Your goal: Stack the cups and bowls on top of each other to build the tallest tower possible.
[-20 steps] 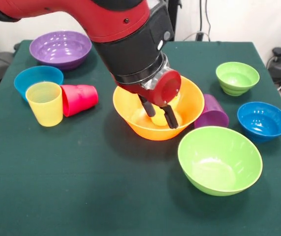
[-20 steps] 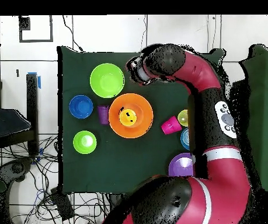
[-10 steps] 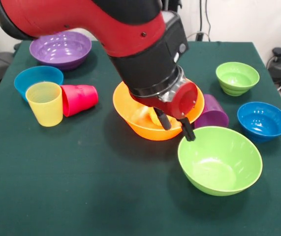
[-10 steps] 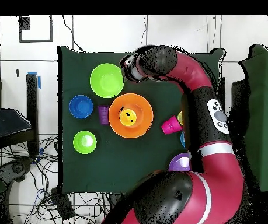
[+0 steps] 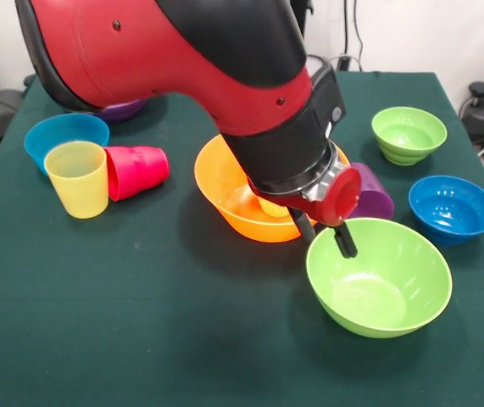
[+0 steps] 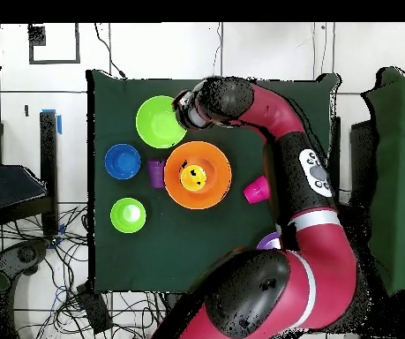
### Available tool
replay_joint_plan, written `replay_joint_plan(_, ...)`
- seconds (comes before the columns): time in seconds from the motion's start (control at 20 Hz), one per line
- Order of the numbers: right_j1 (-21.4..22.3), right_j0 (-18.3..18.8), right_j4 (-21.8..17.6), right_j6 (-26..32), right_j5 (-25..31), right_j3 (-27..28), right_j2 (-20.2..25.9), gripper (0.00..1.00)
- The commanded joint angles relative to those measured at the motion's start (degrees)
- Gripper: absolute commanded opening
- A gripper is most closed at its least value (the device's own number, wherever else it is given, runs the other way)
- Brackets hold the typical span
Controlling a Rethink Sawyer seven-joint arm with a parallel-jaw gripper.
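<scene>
Worktop (image 5: 97,322): green cloth, pieces scattered, tower barely begun.
Orange bowl (image 5: 225,182): central, upright, likely base; yellow-orange cup (image 6: 193,177) sits inside.
Big green bowl (image 5: 379,275): just front-right of orange bowl, upright, apparently next target.
Claw (image 5: 322,233): open, empty, fingers straddling green bowl's rim nearest orange bowl, seemingly for rim pinch.
Purple cup (image 5: 369,195): tipped over, right of orange bowl.

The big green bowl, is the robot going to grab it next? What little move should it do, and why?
Probably yes: lower the tool slightly so its open fingers straddle the near rim of the large lime green glossy plastic bowl. It hovers at that rim, holding nothing, and the large orange plastic bowl beside it awaits stacking.
</scene>
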State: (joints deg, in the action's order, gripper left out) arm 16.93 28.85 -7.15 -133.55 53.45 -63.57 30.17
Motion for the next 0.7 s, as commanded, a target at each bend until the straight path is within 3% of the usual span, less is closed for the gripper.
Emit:
replay_joint_plan(0.05,-3.77,0.48,-5.79,17.05,-3.35,-1.29,2.98,1.0)
replay_joint_plan(0.7,-1.0,-0.98,-9.59,14.74,2.43,1.98,0.68,1.0)
